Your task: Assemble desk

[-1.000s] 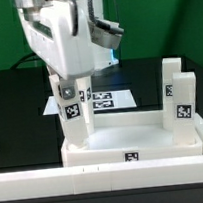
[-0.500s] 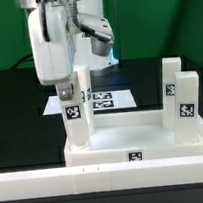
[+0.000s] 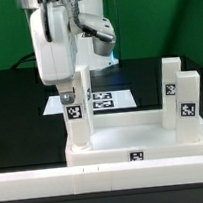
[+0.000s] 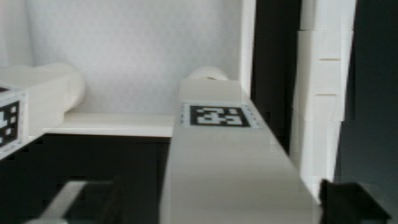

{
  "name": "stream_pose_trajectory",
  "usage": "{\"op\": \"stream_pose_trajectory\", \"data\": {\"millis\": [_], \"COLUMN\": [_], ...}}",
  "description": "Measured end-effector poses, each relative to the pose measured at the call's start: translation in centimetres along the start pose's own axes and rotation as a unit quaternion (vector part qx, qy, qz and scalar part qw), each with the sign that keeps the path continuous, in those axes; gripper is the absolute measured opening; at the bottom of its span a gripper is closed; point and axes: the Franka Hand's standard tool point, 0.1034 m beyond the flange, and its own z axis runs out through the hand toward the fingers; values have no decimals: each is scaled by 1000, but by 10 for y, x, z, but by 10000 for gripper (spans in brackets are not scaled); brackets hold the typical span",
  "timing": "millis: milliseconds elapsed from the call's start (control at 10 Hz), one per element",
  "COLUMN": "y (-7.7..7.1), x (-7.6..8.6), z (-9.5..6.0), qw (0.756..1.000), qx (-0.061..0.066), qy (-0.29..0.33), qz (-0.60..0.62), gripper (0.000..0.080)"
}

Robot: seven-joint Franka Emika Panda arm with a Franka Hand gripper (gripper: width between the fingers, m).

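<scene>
Desk top (image 3: 144, 146), smooth white plastic tray, flat on black counter (image 3: 15, 108) against green backdrop (image 3: 57, 179). Square tagged legs upright in corner sockets: one (image 3: 78, 112) at exterior view's left, two (image 3: 186, 106) at right. Claw (image 3: 71, 92) clamped narrow on left leg. Marker board (image 3: 114, 96) behind.

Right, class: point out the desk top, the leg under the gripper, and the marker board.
desk top (image 3: 133, 139), exterior view, front wall.
leg under the gripper (image 3: 77, 117), exterior view, tagged face.
marker board (image 3: 114, 97), exterior view, printed surface.
</scene>
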Motion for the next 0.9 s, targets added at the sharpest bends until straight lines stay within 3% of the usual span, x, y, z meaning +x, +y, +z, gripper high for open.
{"op": "stream_pose_trajectory", "data": {"millis": [100,300,500,900], "y": [0,-1,-1,-1], "x": [-1,-2,-2,-3], "z": [0,0,0,0], "qw": [999,990,980,928], "qx": [0,2,2,0], "qy": [-1,0,1,2], "qz": [-53,-144,-199,-372], "gripper": [618,643,648,649]}}
